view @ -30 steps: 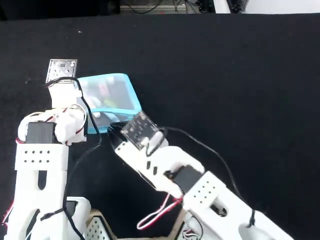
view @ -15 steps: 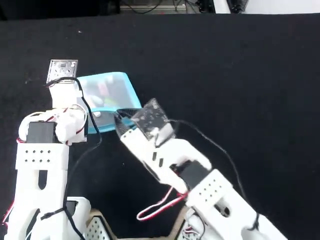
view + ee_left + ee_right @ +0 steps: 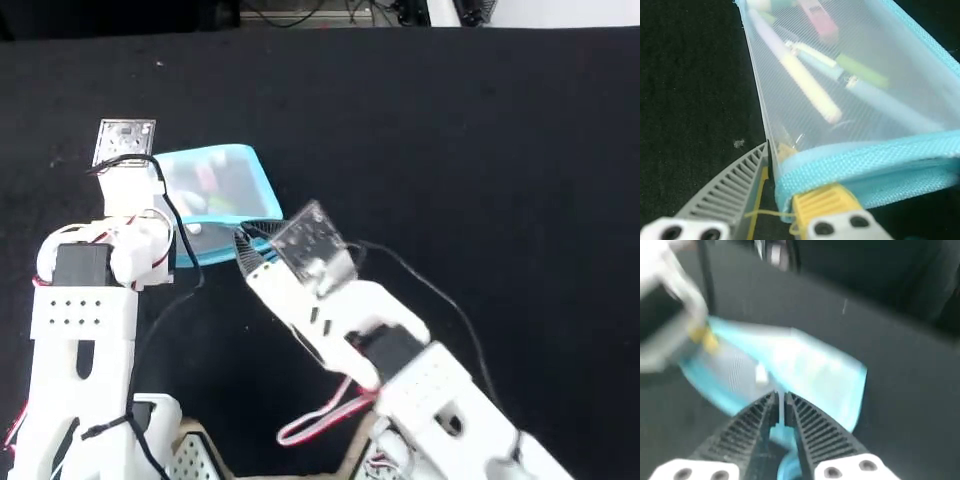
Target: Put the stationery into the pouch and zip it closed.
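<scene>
1. Stationery [image 3: 810, 85] already lies inside the pouch [image 3: 215, 190], left on the counter [image 3: 450, 150].
2. Left tool [image 3: 777, 155] clamps its near-left corner; right tool [image 3: 781, 400] pinches its zip edge.
3. Finishing the zip looks like what remains.

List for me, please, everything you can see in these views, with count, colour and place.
pouch: one, light blue with a see-through side, on the table, left of centre in the high view.
stationery: at least four pens or markers, pink, green, pale yellow and pale blue, inside the pouch.
table: one, black, under everything.
cables: a few, dark, beyond the table's far edge.
left gripper: one, grey and yellow, clamped on a pouch corner.
right gripper: one, black, closed on the pouch's near edge.
</scene>
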`<action>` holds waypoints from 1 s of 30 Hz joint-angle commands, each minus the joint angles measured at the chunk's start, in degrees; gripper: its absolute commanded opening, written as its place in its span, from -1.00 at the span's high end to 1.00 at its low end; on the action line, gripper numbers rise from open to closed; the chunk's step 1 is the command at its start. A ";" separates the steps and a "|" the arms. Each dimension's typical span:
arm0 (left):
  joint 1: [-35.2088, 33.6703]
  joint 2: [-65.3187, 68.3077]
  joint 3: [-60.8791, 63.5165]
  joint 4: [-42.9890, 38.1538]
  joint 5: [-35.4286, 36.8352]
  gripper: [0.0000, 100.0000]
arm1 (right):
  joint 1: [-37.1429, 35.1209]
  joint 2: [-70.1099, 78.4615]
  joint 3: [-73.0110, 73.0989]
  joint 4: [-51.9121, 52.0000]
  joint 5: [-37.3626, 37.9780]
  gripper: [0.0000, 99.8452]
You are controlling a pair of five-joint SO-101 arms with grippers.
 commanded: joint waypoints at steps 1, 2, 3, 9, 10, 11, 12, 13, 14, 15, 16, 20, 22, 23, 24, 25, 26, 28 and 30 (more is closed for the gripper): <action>0.48 0.53 0.57 0.00 -0.35 0.93 | 0.70 6.90 -4.70 0.18 -0.35 0.98; 0.48 0.53 0.57 0.00 -0.35 0.93 | 0.70 8.13 -5.32 0.18 -0.35 0.98; 0.48 0.53 0.57 0.00 -0.35 0.93 | 0.70 9.10 -5.76 0.18 -0.35 0.98; 0.48 0.53 0.57 0.00 -0.35 0.93 | 0.70 9.45 -6.37 0.26 -0.35 0.98; 0.48 0.53 0.57 0.00 -0.35 0.93 | 0.70 9.36 -6.46 0.26 -0.35 0.98; 0.48 0.53 0.57 0.00 -0.35 0.93 | 0.70 8.84 -6.46 0.26 -0.35 0.98; 0.48 0.53 0.57 0.00 -0.35 0.93 | 0.70 7.87 -6.37 0.44 -0.35 0.97; 0.48 0.53 0.57 0.00 -0.35 0.93 | 0.70 6.37 -6.55 1.67 -0.35 0.97; 0.48 0.53 0.57 0.00 -0.35 0.93 | 0.70 4.35 -7.16 3.60 -0.35 0.97; 0.48 0.53 0.48 0.00 -0.35 0.93 | 0.70 2.07 -8.31 6.07 -0.26 0.97; 0.48 0.53 0.48 0.00 -0.35 0.93 | 0.97 -0.57 -9.45 9.23 0.00 0.97; 0.48 0.53 0.48 0.00 -0.35 0.93 | 3.08 -11.82 -13.58 20.66 0.18 0.97; 0.48 0.53 0.48 0.00 -0.35 0.93 | 3.60 -15.43 -11.82 20.92 0.18 0.97; 0.48 0.53 0.48 0.00 -0.35 0.93 | 3.60 -16.04 -10.77 20.75 0.18 0.97; 0.48 0.53 0.48 0.00 -0.35 0.93 | 3.43 -16.13 -9.63 20.13 0.18 0.97; 0.48 0.53 0.48 0.00 -0.35 0.93 | 3.34 -15.87 -8.66 19.43 0.18 0.97; 0.48 0.53 0.48 0.00 -0.35 0.93 | 3.34 -15.16 -8.22 18.90 0.18 0.97; 0.48 0.53 0.31 0.18 -0.35 0.93 | 3.60 -13.23 -8.04 18.64 0.18 0.97; 0.31 0.53 0.22 0.26 -0.35 0.93 | 3.60 -10.59 -8.04 18.46 0.18 0.97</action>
